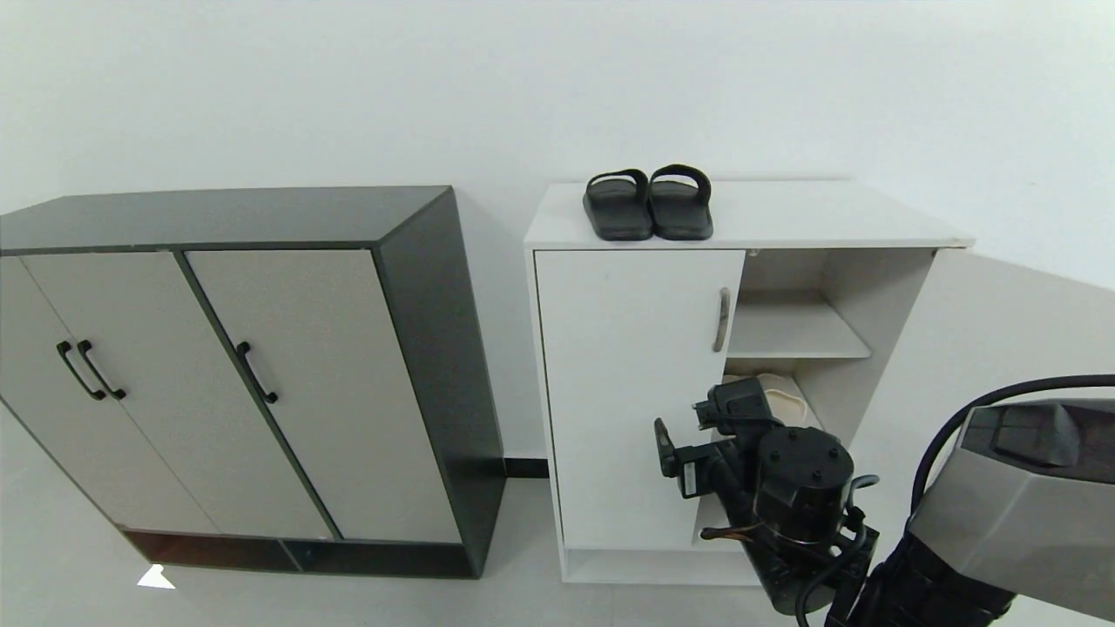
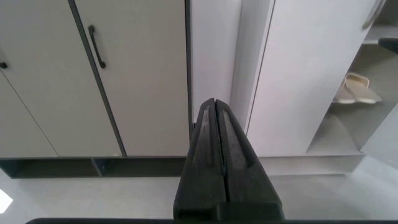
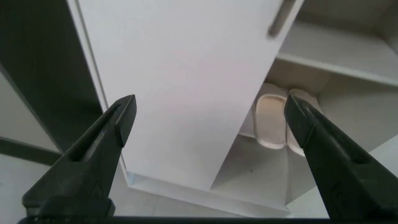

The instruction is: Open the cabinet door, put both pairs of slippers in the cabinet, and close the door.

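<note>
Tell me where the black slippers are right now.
In the head view the black slippers sit side by side on top of the white cabinet, near its left end, above the door.

Left gripper (image 2: pixel 215 107), fingers pressed together, occupies frame centre. Beige slippers (image 2: pixel 356 88) lie inside the white cabinet (image 2: pixel 311 74), near the frame edge.

Two cabinets: a dark cabinet (image 1: pixel 422 348) and a white cabinet (image 1: pixel 784 218); two pairs: black slippers (image 1: pixel 649 207), beige slippers (image 3: pixel 273 121); four handles: three dark handles (image 1: pixel 255 373), one grey handle (image 1: pixel 722 320); two grippers: left gripper (image 2: pixel 214 104), right gripper (image 3: pixel 210 102).
</note>
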You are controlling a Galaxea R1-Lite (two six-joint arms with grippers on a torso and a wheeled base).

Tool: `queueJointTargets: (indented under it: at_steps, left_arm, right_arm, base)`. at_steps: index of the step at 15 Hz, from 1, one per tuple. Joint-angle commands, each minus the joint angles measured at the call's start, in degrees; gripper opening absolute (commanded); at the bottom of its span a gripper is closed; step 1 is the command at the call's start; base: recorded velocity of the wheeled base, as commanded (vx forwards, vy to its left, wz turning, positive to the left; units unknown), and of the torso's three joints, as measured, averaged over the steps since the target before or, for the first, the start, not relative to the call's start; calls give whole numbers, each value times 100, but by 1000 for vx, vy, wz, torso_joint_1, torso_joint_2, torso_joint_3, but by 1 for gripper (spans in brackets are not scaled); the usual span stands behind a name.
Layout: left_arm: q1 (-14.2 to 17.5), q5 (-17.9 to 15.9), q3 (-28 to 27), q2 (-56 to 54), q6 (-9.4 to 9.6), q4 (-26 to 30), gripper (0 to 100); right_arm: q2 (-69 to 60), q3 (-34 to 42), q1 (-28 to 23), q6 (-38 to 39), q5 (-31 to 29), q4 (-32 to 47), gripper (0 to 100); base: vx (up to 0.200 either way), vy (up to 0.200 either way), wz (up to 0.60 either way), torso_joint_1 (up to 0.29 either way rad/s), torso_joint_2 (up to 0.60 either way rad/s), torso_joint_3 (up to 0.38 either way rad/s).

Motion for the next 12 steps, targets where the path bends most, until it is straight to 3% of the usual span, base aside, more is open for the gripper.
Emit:
queueJointTargets:
  at_steps: [1, 12]
  left_arm:
    - [0, 0, 0, 9, -2, 0, 0]
    - [0, 0, 0, 9, -2, 0, 0]
  right_arm:
    - [12, 0, -3, -3, 0, -15, 100]
    - [29, 0, -3, -3, 8, -50, 100]
  base:
    - [0, 0, 0, 163, -486, -315]
    - [0, 0, 0, 211, -521, -311]
